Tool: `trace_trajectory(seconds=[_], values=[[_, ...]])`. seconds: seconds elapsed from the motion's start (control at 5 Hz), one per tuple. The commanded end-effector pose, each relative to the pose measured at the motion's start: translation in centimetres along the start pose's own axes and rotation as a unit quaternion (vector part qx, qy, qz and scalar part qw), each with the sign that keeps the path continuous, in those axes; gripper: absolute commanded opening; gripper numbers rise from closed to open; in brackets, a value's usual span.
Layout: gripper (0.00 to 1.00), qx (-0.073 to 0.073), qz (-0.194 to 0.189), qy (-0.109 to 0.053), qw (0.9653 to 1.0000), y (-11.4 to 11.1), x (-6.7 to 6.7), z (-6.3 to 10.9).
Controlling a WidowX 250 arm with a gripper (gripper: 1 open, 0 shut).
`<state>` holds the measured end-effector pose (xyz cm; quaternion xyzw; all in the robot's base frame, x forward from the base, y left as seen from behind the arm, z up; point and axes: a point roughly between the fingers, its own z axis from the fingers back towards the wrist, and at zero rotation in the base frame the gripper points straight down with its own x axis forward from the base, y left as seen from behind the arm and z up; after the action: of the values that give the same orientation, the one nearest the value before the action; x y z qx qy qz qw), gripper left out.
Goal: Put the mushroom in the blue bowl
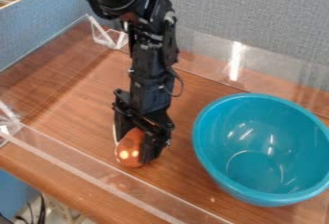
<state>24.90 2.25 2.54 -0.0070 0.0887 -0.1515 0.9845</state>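
Observation:
The mushroom (130, 154) lies on the wooden table near the front edge; only its orange-brown cap shows between the black fingers. My gripper (138, 149) has come straight down over it, one finger on each side of the cap, closed in against it. The mushroom still rests on the table. The blue bowl (244, 132), large, teal and holding nothing, stands to the right of the gripper, a short gap away.
A low clear acrylic wall (71, 161) runs along the table's front edge, and more clear panels stand at the back (238, 60). A cardboard box (33, 7) sits beyond the left side. Bare wood (77, 98) lies left of the arm.

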Motion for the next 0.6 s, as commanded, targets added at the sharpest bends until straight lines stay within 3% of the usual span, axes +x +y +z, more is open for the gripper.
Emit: trace_trajectory(seconds=[0.0,0.4], values=[[0.00,0.004,-0.028,-0.012,0.9995,0.2,0.1,-0.4],[0.00,-0.003,-0.012,-0.027,0.9996,-1.5,0.9,0.3]])
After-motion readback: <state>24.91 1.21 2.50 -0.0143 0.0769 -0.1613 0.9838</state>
